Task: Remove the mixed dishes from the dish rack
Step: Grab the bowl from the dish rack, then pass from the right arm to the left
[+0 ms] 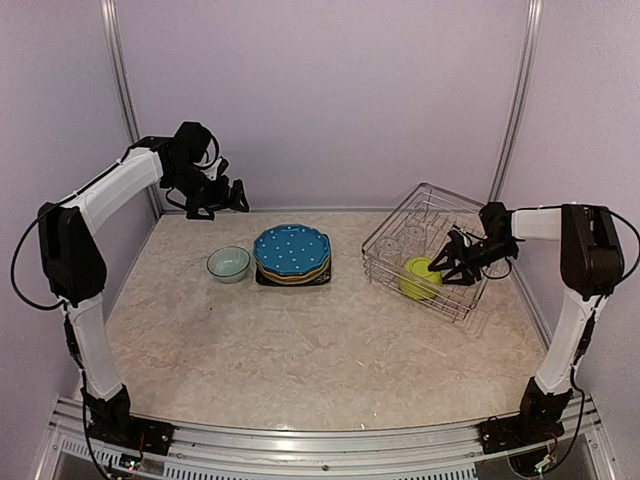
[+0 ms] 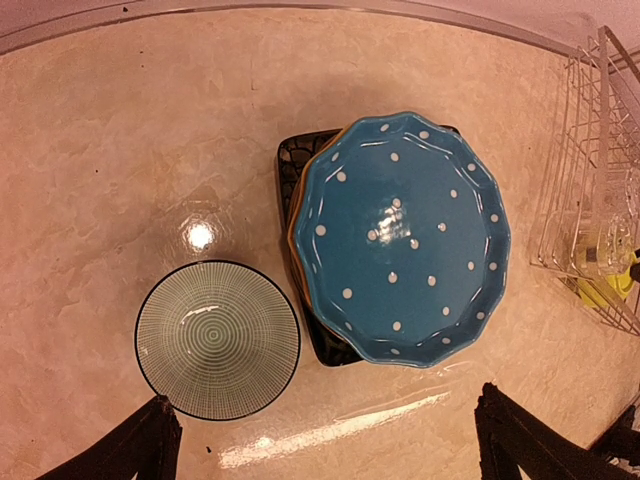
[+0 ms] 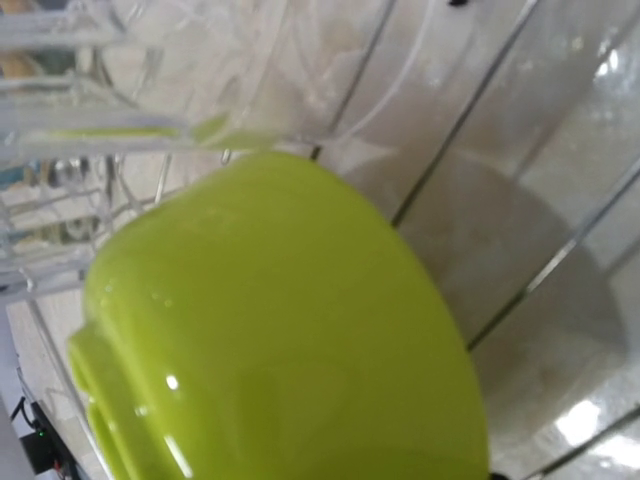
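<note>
The dish rack [image 1: 385, 262] stands at the right. The lime-green bowl [image 1: 417, 279] lies tipped inside it, beside two clear glasses [image 1: 411, 237]. My right gripper [image 1: 443, 268] is in the rack at the bowl's right edge. The bowl's outside [image 3: 270, 330] fills the right wrist view and hides the fingers, which seem closed across its body. My left gripper [image 1: 228, 195] is open and empty, high at the back left. Below it are the pale grey-green bowl [image 2: 217, 338] and a plate stack. The blue white-dotted plate [image 2: 400, 235] is on top and the black square plate [image 2: 330, 345] is under it. The teal plate is hidden.
The stack [image 1: 292, 253] and the grey-green bowl [image 1: 228, 263] sit on the table at mid-left. A yellow plate edge [image 2: 292, 240] shows in the stack. The rack's wire side [image 2: 590, 190] is at the right of the left wrist view. Walls close in the back and both sides.
</note>
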Robot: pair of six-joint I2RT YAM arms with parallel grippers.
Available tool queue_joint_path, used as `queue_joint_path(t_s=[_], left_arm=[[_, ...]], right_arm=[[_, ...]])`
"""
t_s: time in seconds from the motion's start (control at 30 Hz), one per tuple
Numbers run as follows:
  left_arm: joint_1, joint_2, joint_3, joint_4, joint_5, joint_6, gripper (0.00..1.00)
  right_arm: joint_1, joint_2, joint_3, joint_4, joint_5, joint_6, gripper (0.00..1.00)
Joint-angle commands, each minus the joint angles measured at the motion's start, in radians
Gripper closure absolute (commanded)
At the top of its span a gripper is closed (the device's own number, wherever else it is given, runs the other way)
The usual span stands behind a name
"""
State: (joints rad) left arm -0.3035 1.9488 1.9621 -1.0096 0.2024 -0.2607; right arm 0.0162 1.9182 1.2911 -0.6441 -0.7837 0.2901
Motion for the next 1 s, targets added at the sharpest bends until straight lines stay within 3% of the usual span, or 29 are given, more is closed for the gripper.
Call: queue_joint_path(t_s=[0.0,0.43,0.73,0.97], left_arm=[[0.0,0.001,-0.004,0.012,0.003,0.001,0.01],[0.001,-0.036,-0.04,0.092,0.031,-0.003,0.01],[-0.003,-0.194,-0.229,0.436,0.211,-0.045,0.01],[-0.062,-0.217,-0.264,0.614,0.361,-0.052,0.01]], right_arm=[[-0.035,-0.057,0.012,-0.002,-0.018,0.005,0.46],[-0.055,-0.137,0.016,0.0,-0.034,0.005,0.51],[-0.056,-0.208,0.044,0.024,-0.073,0.032,0.52],[-0.056,-0.259,0.086,0.058,-0.123,0.072,0.52]])
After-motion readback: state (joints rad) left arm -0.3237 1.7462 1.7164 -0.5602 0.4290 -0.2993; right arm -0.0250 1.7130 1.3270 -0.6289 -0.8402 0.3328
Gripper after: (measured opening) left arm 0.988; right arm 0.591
